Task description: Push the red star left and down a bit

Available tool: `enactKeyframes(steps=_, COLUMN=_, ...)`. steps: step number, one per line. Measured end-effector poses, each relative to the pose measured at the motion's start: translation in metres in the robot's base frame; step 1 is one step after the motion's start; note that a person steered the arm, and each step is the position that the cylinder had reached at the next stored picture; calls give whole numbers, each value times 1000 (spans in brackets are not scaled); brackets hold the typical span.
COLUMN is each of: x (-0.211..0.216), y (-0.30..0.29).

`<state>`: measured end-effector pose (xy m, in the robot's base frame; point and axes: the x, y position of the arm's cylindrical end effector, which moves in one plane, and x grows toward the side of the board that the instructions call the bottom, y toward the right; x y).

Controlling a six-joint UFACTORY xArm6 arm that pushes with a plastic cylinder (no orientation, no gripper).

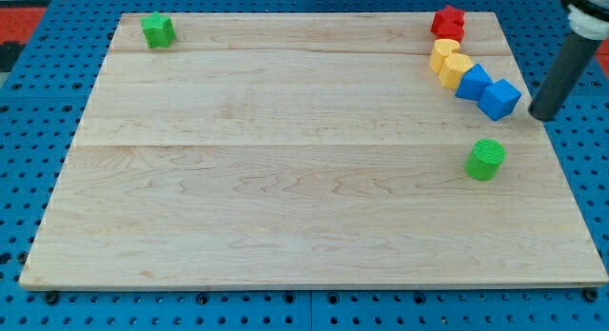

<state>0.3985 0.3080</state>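
Observation:
The red star [448,23] sits at the board's top right corner. Just below it a chain of blocks runs down and to the right: a yellow block [442,54], a second yellow block [456,69], a blue block [473,82] and a blue cube [500,99]. My tip [540,115] is moving near the board's right edge, just right of the blue cube and well below and right of the red star, touching neither.
A green cylinder [486,159] stands below the blue cube. A green star-like block [158,29] sits at the board's top left corner. The wooden board [285,179] lies on a blue pegboard.

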Motion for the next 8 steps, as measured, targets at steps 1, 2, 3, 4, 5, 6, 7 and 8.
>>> enactKeyframes(steps=1, x=-54, y=14)
enactKeyframes(steps=2, x=-123, y=11)
enactKeyframes(steps=3, x=-180, y=-12)
enactKeyframes(steps=4, x=-190, y=-57)
enactKeyframes(steps=5, x=-191, y=-100)
enactKeyframes(steps=6, x=-180, y=-161)
enactKeyframes(steps=7, x=-179, y=-159)
enactKeyframes(steps=8, x=-174, y=-200)
